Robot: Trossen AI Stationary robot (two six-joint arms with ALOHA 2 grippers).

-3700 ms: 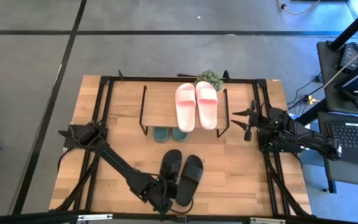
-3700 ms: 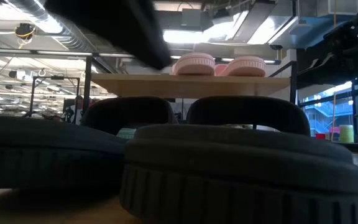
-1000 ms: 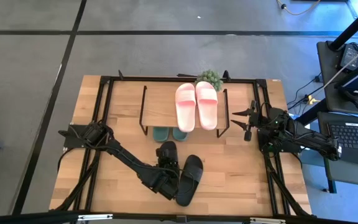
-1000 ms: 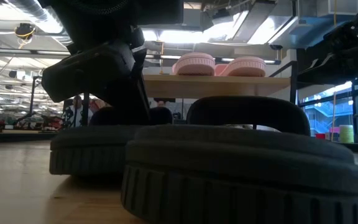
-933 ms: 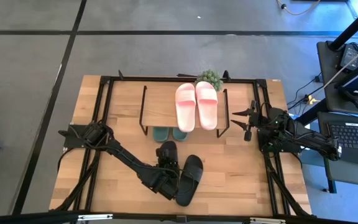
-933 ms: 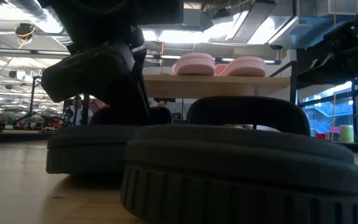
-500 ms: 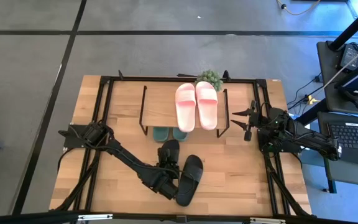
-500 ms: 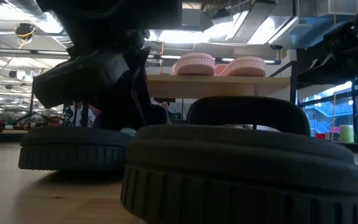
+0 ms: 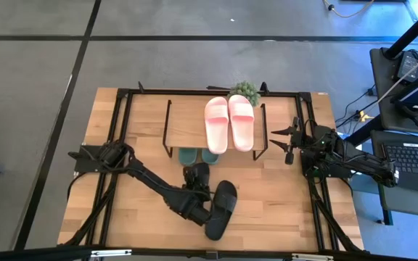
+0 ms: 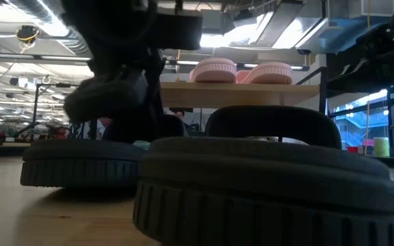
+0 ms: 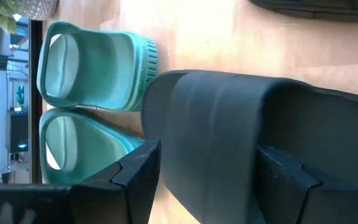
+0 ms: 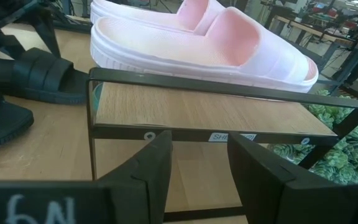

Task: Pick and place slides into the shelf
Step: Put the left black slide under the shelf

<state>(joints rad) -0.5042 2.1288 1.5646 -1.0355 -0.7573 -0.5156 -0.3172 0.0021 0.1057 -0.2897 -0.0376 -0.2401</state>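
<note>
Wooden table (image 9: 274, 210), high view: pink slides (image 9: 228, 122) on shelf (image 9: 187, 123) top, green pair (image 9: 198, 155) under it. Left gripper (image 9: 194, 203) over a black slide (image 9: 198, 176) just near of shelf; 2nd black slide (image 9: 221, 209) right of it. Right gripper (image 9: 290, 141) waits right of shelf. Left wrist view: fingers (image 11: 135, 174) spread either side of black strap, not pinching. Right wrist view: fingers (image 12: 148, 165) apart, empty.

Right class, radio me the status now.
Left gripper open astride black slide. Right gripper open beside shelf. Green slides under shelf ahead.

One pair of slides (image 9: 229, 122) lies on the shelf (image 9: 187, 122) — another (image 9: 199, 155) under it — the third (image 9: 210, 194) in front.
</note>
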